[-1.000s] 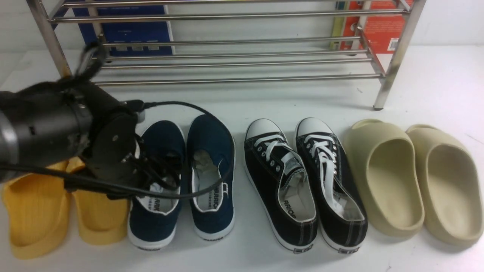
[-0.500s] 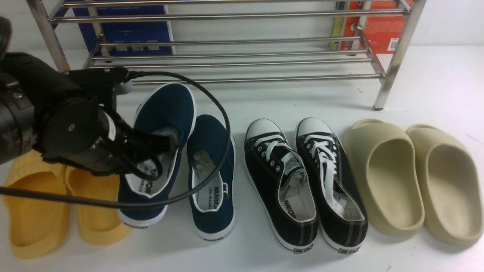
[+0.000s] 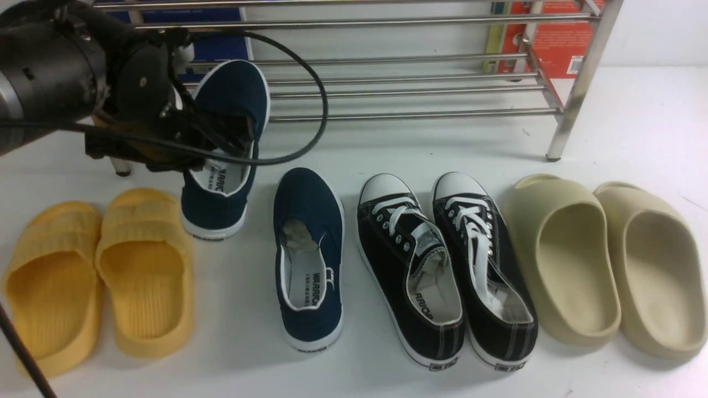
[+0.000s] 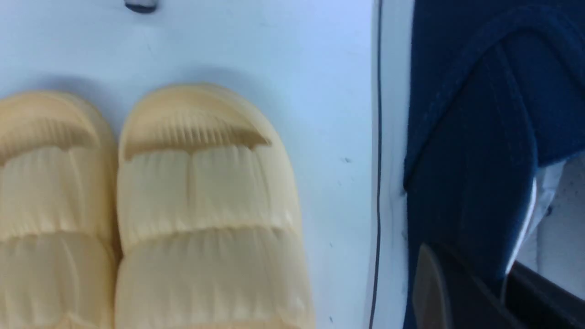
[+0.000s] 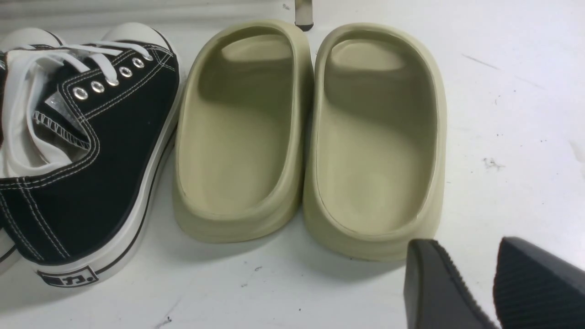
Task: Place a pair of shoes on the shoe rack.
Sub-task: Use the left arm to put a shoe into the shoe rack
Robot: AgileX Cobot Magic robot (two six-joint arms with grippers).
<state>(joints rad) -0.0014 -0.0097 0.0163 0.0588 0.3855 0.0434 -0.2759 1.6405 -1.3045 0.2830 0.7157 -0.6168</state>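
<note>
Two navy shoes need shelving, and one is already up. On the shoe rack (image 3: pixel 409 116) I'd aim for the lower tubes near the left end, levelling the sole so it bridges two tubes, clear of the leg. The lifted navy shoe (image 3: pixel 232 94) hangs toe-up before the rack; its mate (image 3: pixel 310 221) lies on the table. My left gripper (image 3: pixel 229 135) is clamped on the lifted shoe's side wall at the opening, one finger inside. The right gripper (image 5: pixel 486 292) holds nothing, jaws slightly apart.
</note>
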